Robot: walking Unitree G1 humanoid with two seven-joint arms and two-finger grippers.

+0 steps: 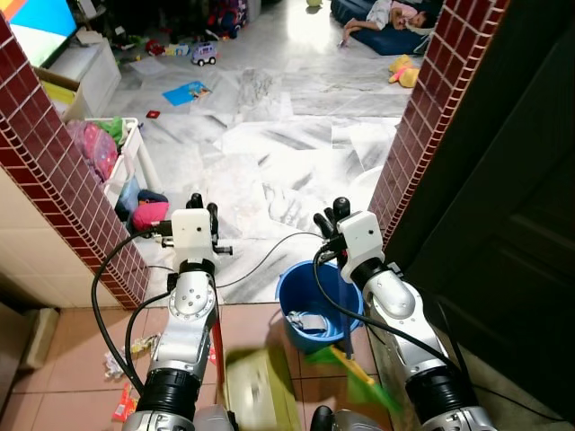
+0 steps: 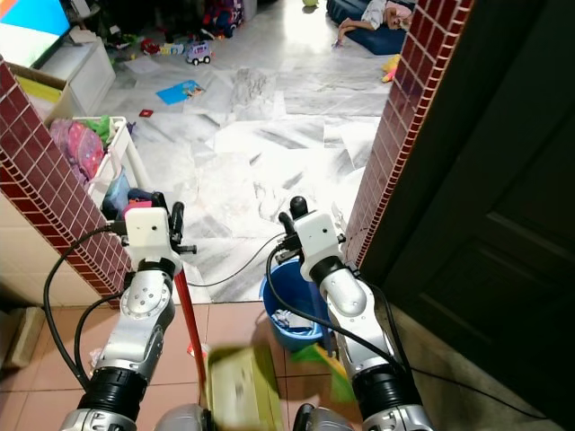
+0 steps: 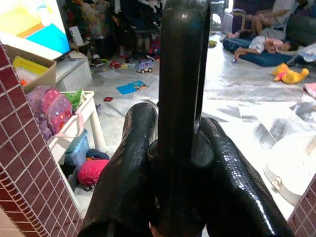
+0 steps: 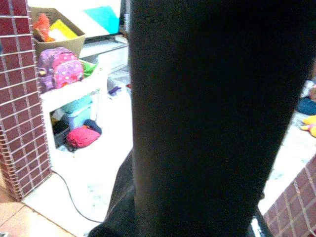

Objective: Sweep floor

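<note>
While the robot stands in a doorway between two red-brick pillars, both silver arms are bent at the elbow and raised forward at about the same height, wrists tipped up. The left gripper is clamped around a slim pole. That pole looks red where it runs down beside the left forearm, and dark where it rises between the black fingers in the left wrist view. The right gripper points toward the far room above a blue bucket. A broad dark shaft stands close before its wrist camera, and that gripper is holding it.

Underfoot, the terracotta tile floor carries scraps of litter near the left pillar. A blurred yellow-green object lies between the two arms. A green broom with a yellow head and a blue pole hangs from the right gripper beside the bucket, under the right forearm. A black cable trails from the tiles across the threshold.

Beyond it, a white marble floor stretches away, strewn with a toy car, a blue book and a yellow plush toy. A person lies on a dark blue mat at the far end. A white rack with a pink backpack stands behind the left pillar, and a dark door sits to the robot's right.
</note>
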